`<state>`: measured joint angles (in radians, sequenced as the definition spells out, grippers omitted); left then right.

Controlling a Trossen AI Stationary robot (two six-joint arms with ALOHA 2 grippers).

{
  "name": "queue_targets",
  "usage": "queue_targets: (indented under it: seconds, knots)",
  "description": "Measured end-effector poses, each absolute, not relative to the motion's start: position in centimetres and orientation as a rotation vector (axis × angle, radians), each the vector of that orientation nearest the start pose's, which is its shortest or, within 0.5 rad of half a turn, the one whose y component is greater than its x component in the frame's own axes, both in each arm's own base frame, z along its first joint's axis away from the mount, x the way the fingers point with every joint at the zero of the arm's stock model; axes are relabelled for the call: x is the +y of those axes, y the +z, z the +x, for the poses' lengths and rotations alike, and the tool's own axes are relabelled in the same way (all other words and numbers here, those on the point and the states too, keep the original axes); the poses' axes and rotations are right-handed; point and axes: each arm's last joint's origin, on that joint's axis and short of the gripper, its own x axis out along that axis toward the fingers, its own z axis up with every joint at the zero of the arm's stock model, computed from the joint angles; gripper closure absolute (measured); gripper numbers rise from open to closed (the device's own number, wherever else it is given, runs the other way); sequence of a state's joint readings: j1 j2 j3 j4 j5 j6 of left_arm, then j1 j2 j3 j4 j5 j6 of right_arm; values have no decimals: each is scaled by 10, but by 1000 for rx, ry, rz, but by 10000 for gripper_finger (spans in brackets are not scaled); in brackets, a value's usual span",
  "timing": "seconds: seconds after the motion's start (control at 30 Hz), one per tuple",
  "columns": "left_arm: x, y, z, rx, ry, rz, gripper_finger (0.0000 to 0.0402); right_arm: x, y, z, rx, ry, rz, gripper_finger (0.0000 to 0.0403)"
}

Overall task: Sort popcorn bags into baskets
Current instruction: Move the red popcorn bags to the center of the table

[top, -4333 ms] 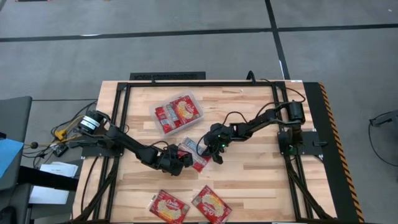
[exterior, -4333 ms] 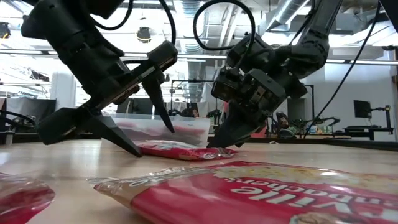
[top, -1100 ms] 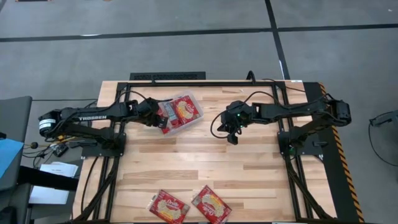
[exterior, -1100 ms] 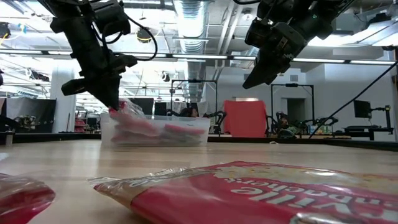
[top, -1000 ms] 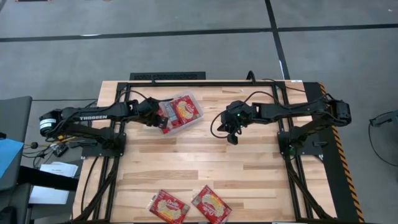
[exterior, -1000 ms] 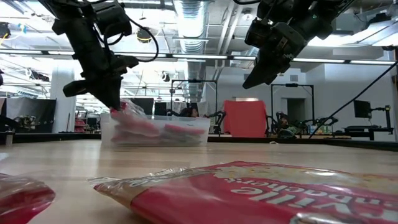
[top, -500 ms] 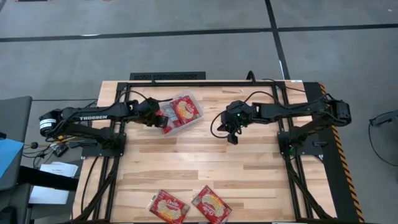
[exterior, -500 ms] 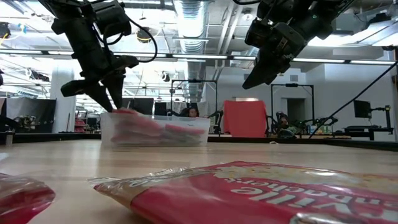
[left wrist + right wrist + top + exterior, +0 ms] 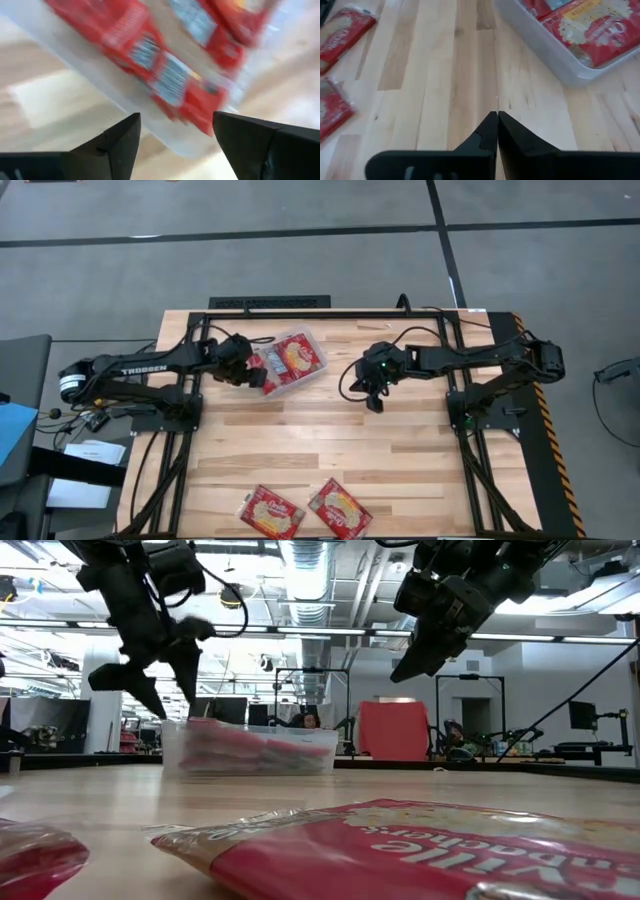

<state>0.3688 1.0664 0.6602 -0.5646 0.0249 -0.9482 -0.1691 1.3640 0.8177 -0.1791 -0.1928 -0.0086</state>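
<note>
The transparent tray (image 9: 290,365) sits on the far half of the table with several red popcorn packets (image 9: 297,355) in it; the low view shows them through the tray's wall (image 9: 250,752). My left gripper (image 9: 162,688) is open and empty, hanging just above the tray's left end (image 9: 150,130). My right gripper (image 9: 375,398) is shut and empty, raised over bare wood to the right of the tray (image 9: 570,65). Two more packets (image 9: 270,511) (image 9: 340,508) lie flat near the near edge.
The two loose packets fill the low view's foreground (image 9: 400,850) and show far off in the right wrist view (image 9: 342,30). A black frame (image 9: 320,313) runs round the table's far and side edges. Bare wood lies between the tray and the near packets.
My left gripper has opened and let go of a red packet over the tray's left end. The packet has dropped flat onto the others in the tray. The gripper has then risen a little and drawn back toward the table's left edge. My right arm has risen and moved aside.
</note>
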Motion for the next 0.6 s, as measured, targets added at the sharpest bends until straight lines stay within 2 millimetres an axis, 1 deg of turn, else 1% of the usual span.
queue_targets:
  seconds: [0.1,0.2,0.27,0.37,0.5,0.6]
  knots:
    - [58,227,187,751,592,-1108,176,-35,222,276,710,107,150,372]
    - [31,234,194,807,453,-1170,193,-24,223,277,709,187,156,379]
    - [6,238,198,843,378,-1202,202,-16,223,277,712,215,146,383]
    - [-40,242,203,842,298,-1240,213,-2,223,278,714,261,127,384]
    - [-98,242,203,705,287,-1313,230,19,224,278,707,335,97,380]
    - [-134,235,200,640,282,-1371,255,36,224,279,689,370,70,380]
